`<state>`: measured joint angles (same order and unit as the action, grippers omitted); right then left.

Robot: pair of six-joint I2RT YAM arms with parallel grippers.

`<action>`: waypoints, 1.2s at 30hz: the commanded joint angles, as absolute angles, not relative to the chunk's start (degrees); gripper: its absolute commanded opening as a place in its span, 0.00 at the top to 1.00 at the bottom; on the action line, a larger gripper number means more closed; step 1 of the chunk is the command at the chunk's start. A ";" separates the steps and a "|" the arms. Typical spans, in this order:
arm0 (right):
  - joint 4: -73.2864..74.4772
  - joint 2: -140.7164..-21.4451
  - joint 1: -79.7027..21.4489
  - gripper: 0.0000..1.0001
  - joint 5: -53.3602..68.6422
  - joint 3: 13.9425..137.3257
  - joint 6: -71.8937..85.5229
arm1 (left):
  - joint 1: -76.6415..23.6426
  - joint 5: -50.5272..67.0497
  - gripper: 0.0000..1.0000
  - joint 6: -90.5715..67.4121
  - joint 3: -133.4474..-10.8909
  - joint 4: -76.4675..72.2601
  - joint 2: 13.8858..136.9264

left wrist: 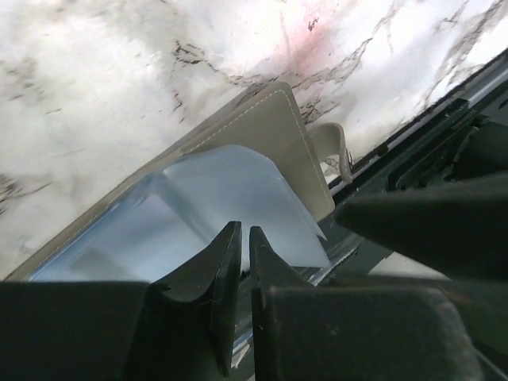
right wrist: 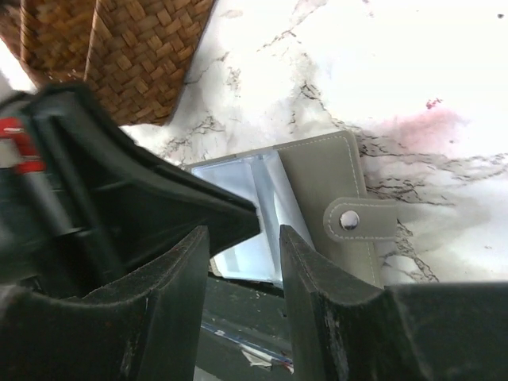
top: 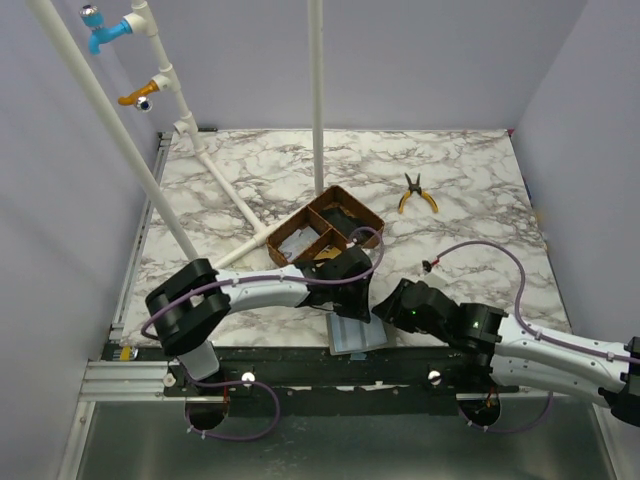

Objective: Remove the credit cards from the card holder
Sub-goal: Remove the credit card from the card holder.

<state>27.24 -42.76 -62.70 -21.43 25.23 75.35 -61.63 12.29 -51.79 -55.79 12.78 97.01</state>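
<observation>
Both arms share one build. The left arm [top: 255, 290] has a pale grey shell between chunky black joint housings, and a thin purple cable [top: 372, 232] runs along it, outward from the black mounting rail [top: 340, 368]. The right arm [top: 545, 350] matches, with a second purple cable [top: 485, 244] arching over its shell. A small green light [top: 411, 313] glows on its black housing farthest from the rail. The left gripper [left wrist: 244, 230] has matte black, wedge-tipped fingers [left wrist: 218, 278]. The right gripper [right wrist: 242, 238] has thicker black fingers [right wrist: 171, 302], dusty and scuffed.
</observation>
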 commanded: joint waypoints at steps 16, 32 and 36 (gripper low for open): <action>31.86 -66.84 -76.07 0.55 -33.08 45.23 63.49 | -54.83 7.04 0.88 -51.54 -42.04 17.07 77.77; 33.39 -61.53 -79.73 0.46 -37.18 40.24 73.36 | -55.87 10.93 0.90 -50.76 -42.88 12.73 83.09; 34.38 -56.76 -79.75 0.46 -36.18 36.53 75.29 | -57.00 11.69 0.90 -50.45 -44.72 12.39 85.14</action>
<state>31.79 -59.59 -79.50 -33.12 39.48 71.02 -55.72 10.17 -51.57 -41.71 13.80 83.22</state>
